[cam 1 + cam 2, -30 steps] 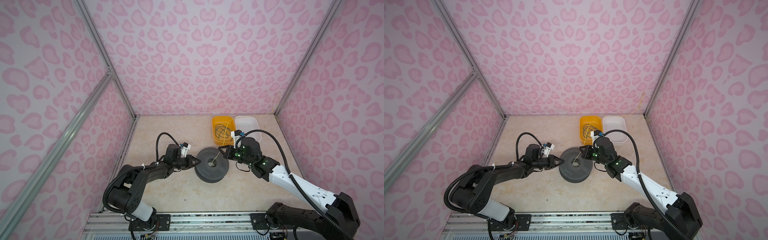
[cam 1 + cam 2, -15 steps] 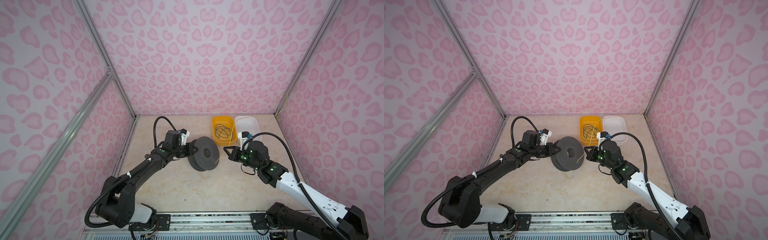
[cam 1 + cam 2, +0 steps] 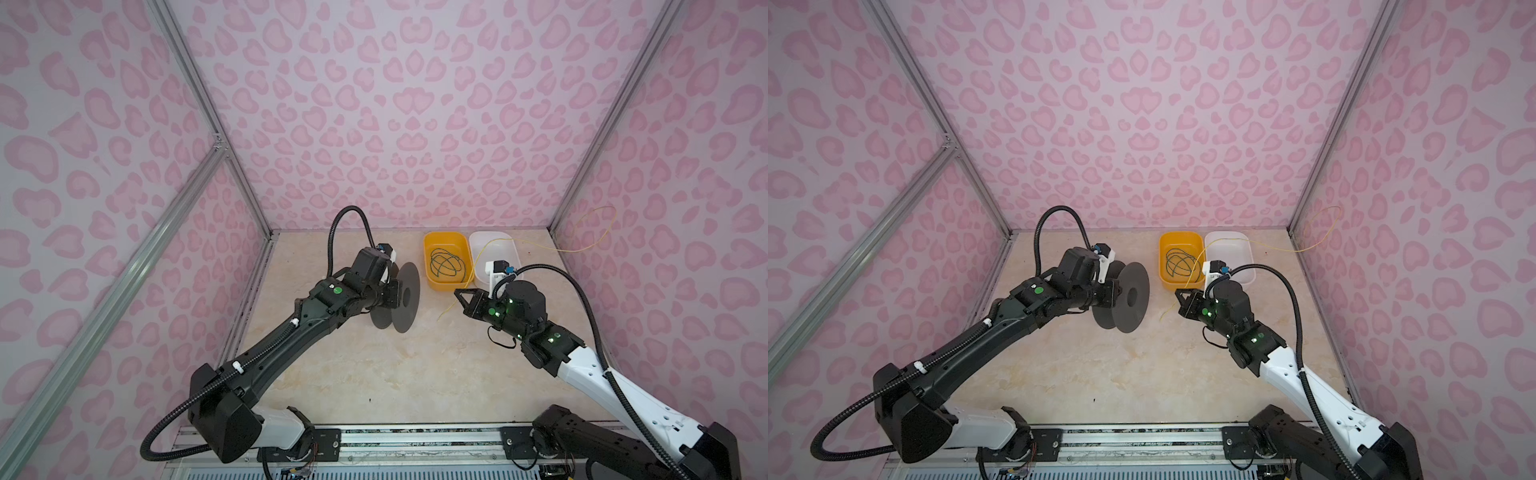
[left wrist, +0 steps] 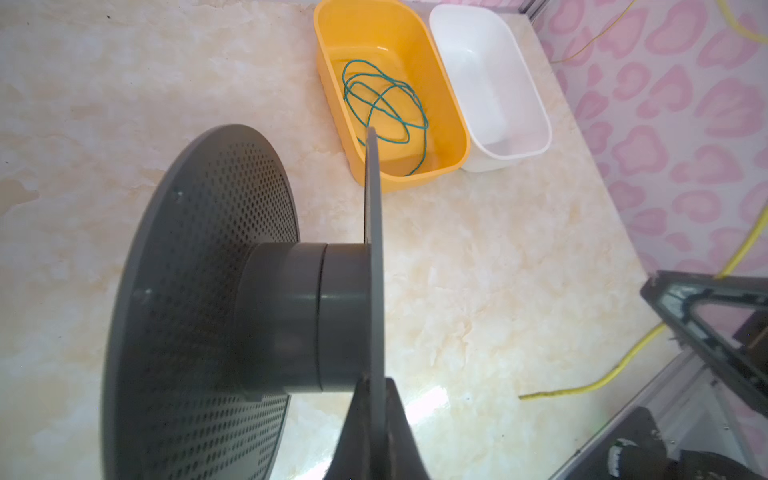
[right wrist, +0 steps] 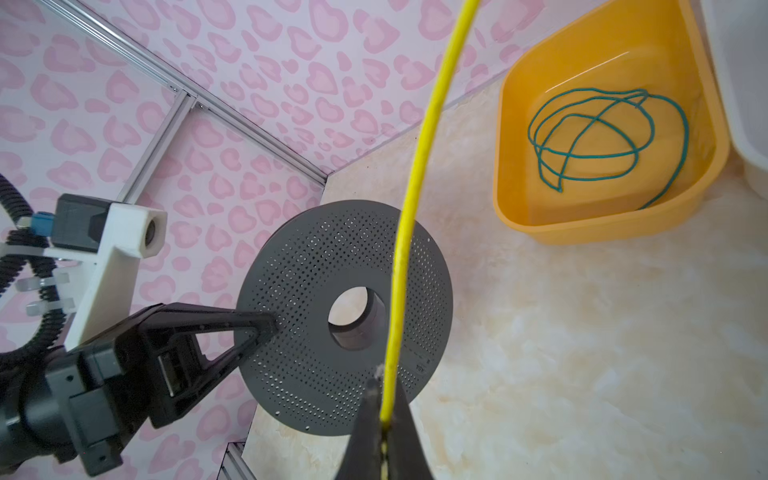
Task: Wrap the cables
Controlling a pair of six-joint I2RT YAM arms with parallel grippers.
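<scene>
My left gripper [image 3: 394, 293] [image 4: 376, 382] is shut on one flange of a dark grey perforated spool [image 3: 406, 297] [image 3: 1130, 297] [image 5: 299, 286], holding it on edge with its bare hub [image 4: 291, 316] sideways. To its right, my right gripper [image 3: 459, 293] [image 3: 1179, 296] [image 5: 384, 401] is shut on the pale yellow cable [image 5: 415, 166] [image 3: 478, 259]. That cable runs up over the white bin and across to the right wall [image 3: 582, 249], and a short tail hangs below the jaws [image 3: 446, 311]. The dark green cable [image 3: 446, 264] [image 4: 382, 104] lies looped in the orange bin.
An orange bin [image 3: 428, 266] and a white bin [image 3: 515, 257] stand side by side at the back right of the marble-patterned floor. Pink patterned walls with metal rails [image 3: 249, 195] enclose the cell. The arm bases sit on a rail at the front.
The spool lay flat mid-table a second ago. My left gripper shut on its flange and raised it on edge, toward the back left. My right gripper drew back right with the yellow cable.
</scene>
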